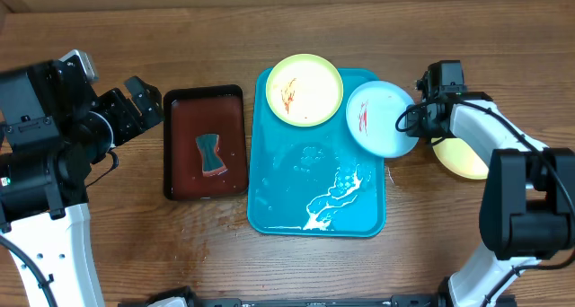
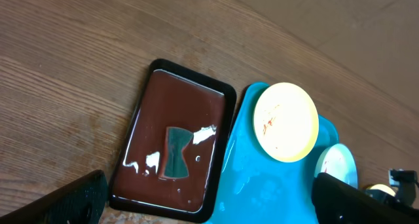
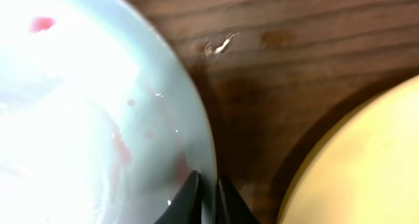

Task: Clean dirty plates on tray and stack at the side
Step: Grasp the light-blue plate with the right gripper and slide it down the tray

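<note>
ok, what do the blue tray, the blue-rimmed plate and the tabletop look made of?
Tray: glossy moulded plastic, by the rounded corners and uniform colour. Blue-rimmed plate: smooth, thin-edged, likely plastic or melamine; ceramic not ruled out. Tabletop: matte wood or wood-look laminate, grain lines visible.

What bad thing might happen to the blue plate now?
The right tool pinches only the thin rim of the light blue plate, so it might slip and drop. The plate hangs over the tray edge and could tip. The yellow plate on the table lies close by and might get bumped.
</note>
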{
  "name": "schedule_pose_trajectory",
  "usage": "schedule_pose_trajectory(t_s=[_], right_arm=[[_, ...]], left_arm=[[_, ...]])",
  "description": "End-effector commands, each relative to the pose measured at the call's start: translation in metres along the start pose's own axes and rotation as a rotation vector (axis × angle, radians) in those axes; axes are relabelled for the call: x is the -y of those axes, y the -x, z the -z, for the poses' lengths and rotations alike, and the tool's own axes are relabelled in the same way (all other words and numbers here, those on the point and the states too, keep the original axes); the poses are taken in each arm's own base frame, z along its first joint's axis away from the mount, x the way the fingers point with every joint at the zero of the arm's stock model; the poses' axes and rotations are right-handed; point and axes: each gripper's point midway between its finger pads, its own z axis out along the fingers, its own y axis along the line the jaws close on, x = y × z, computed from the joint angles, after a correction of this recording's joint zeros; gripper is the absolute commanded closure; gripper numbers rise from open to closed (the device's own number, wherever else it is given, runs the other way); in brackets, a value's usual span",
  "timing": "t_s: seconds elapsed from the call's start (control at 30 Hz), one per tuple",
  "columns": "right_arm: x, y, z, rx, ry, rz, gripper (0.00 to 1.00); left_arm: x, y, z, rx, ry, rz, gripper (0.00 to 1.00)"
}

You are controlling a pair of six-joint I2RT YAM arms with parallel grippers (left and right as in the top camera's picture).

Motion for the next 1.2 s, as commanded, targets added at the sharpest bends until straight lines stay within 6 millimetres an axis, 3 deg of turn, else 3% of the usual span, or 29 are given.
schedule_pose_trajectory(t_s=[0.0, 0.17, 0.27, 0.43, 0.63, 0.77, 0.9, 1.07, 1.17], right_arm=[[-0.013, 0.006, 0.032, 0.042, 0.075, 0.006, 0.96], [-0.042, -0.004, 0.069, 0.037, 0.209, 0.025, 0.96], [-0.053, -0.025, 0.081, -0.032, 0.216, 0.007, 0.96], [-0.080, -0.069, 0.082, -0.197, 0.213, -0.001, 0.96], [-0.120, -0.101, 0.069, -0.252, 0.212, -0.070, 0.96], [-0.155, -0.101, 0.057, -0.178, 0.266, -0.077, 0.96], [-0.177, -0.097, 0.059, -0.121, 0.311, 0.024, 0.94], [-0.170, -0.079, 0.077, -0.085, 0.295, 0.045, 0.94], [-0.164, -0.067, 0.093, -0.055, 0.297, 0.045, 0.93]], left_arm=[[0.000, 0.005, 0.003, 0.019, 0.005, -0.011, 0.00], [0.000, 0.005, 0.003, 0.019, 0.004, -0.011, 0.00], [0.000, 0.005, 0.003, 0.019, 0.005, -0.011, 0.00], [0.000, 0.005, 0.003, 0.019, 0.005, -0.011, 0.00], [0.000, 0.005, 0.003, 0.019, 0.005, -0.011, 0.00], [0.000, 0.005, 0.003, 0.019, 0.005, -0.011, 0.00], [0.000, 0.005, 0.003, 0.019, 0.003, -0.008, 0.00], [0.003, 0.003, 0.003, 0.008, -0.018, 0.050, 0.00], [0.006, 0.002, 0.002, 0.000, -0.031, -0.005, 0.00]])
